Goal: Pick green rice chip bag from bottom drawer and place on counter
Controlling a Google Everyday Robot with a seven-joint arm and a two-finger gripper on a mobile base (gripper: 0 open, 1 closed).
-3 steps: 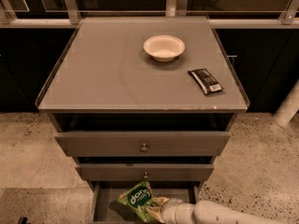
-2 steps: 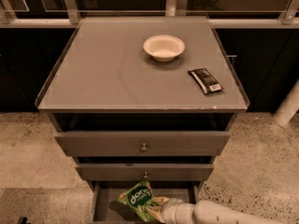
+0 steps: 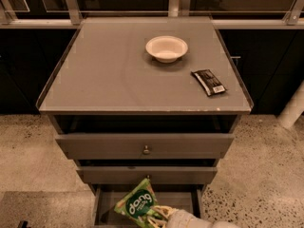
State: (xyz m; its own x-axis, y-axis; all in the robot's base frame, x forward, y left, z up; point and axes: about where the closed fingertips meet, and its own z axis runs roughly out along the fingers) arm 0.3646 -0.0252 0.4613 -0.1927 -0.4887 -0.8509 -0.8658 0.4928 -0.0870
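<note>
We see our tool [image 3: 159, 213] low down over the open bottom drawer [image 3: 107, 205]. It pinches the green bag [image 3: 137, 203] by its right edge. The bag is tilted over the drawer. Up above the drawer is the worktop [image 3: 109, 75], with a black wrapper [image 3: 209, 82] and, further back, a white bowl [image 3: 166, 48].
</note>
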